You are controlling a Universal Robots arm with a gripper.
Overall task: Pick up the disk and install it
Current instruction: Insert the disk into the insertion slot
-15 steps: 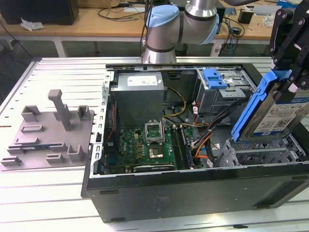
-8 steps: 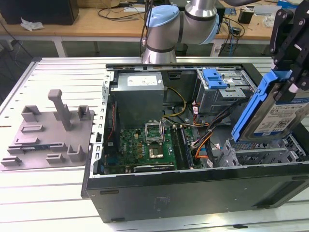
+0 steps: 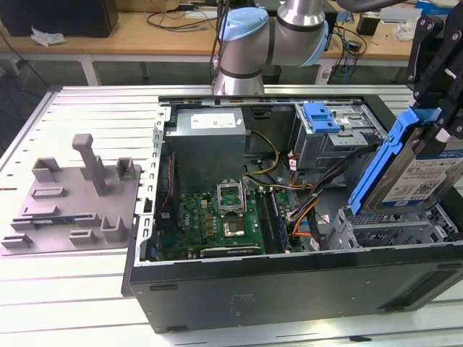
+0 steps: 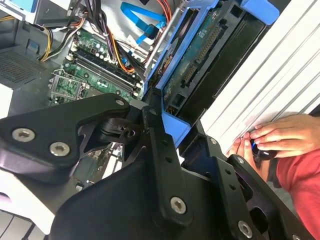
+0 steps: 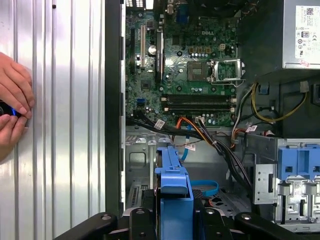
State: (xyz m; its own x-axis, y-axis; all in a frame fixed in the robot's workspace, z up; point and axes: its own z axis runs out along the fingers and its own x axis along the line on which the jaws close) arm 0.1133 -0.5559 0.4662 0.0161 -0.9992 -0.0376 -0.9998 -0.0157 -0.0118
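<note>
The pincer [image 5: 173, 222] is clamping the disk [image 3: 423, 181] by its blue carrier, holding it tilted over the open computer case [image 3: 289, 289], its label partly cut off; beyond the case's wall, a person's hands [image 5: 12, 112] are hiding something small and dark on the table [image 5: 65, 100].

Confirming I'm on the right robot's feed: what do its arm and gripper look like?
The arm is made of thick silver-grey tubular segments, and its joints are closed by round light-blue caps. The gripper is matte black in both wrist views, built from flat angular linkage bars pinned with silver screws.
</note>
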